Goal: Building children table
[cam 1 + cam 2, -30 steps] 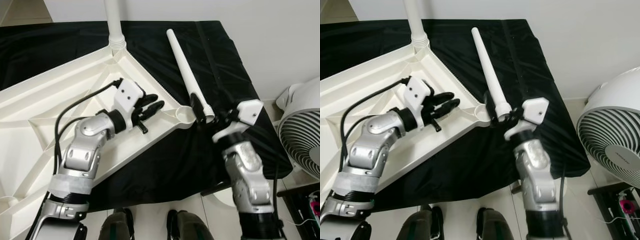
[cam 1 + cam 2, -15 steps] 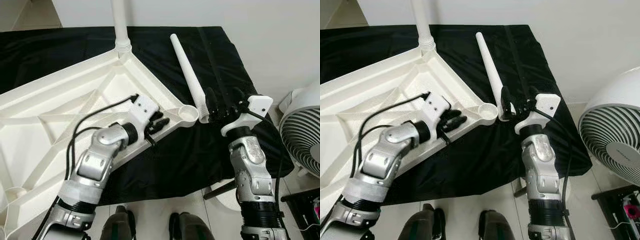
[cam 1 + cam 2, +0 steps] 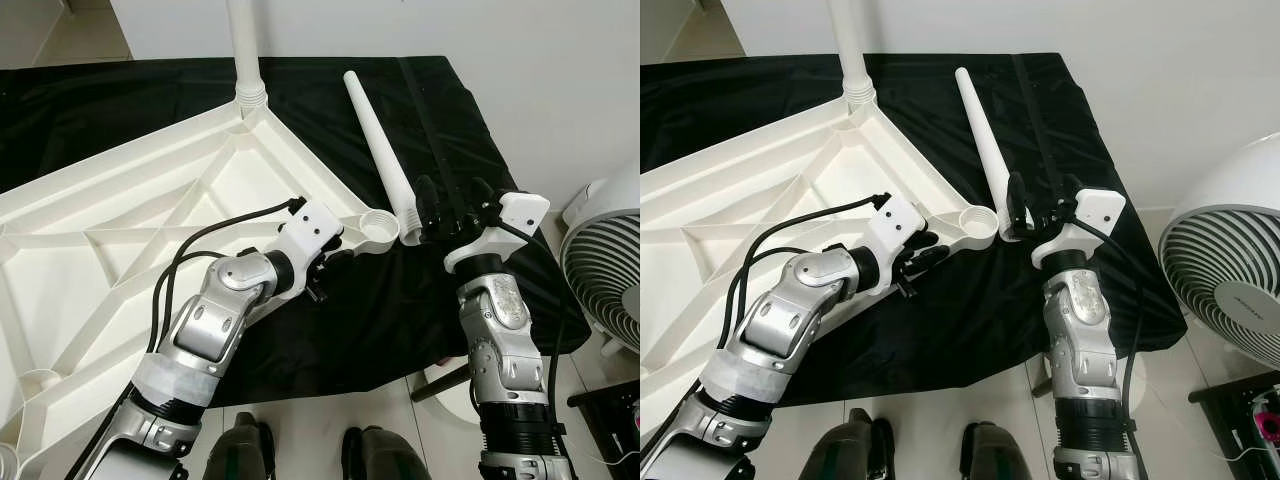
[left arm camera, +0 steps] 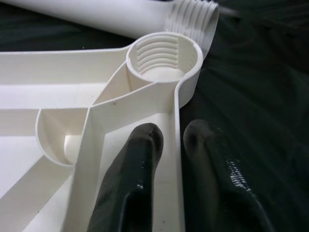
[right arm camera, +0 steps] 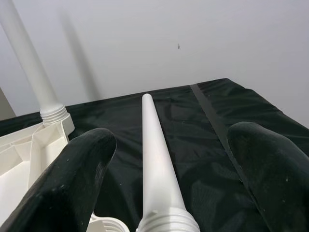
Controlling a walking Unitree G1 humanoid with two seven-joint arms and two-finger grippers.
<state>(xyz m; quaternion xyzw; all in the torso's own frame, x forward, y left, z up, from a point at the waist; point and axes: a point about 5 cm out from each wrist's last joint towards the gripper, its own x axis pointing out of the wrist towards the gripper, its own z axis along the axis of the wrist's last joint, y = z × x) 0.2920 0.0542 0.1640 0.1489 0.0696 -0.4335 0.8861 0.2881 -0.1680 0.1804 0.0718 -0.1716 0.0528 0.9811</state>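
A white plastic tabletop (image 3: 130, 220) lies upside down on the black cloth. One white leg (image 3: 245, 50) stands screwed into its far corner. A loose leg (image 3: 380, 140) lies on the cloth, its threaded end beside the empty corner socket (image 3: 378, 225). My left gripper (image 3: 325, 262) straddles the tabletop's outer rim just short of that socket (image 4: 164, 58). One of its fingers (image 4: 130, 179) is inside the rim and the other is outside. My right gripper (image 3: 450, 195) is open, with the leg's (image 5: 157, 150) thick end below its spread fingers (image 5: 82, 164).
A white fan (image 3: 1230, 270) stands on the floor at the right, close to my right arm. The cloth-covered table's front edge (image 3: 380, 370) runs just before my feet. A pale wall closes off the far side.
My left gripper slid from over the tabletop's ribs to its outer rim by the socket. My right gripper let go of the leg's thick end and opened. The camera shifted slightly.
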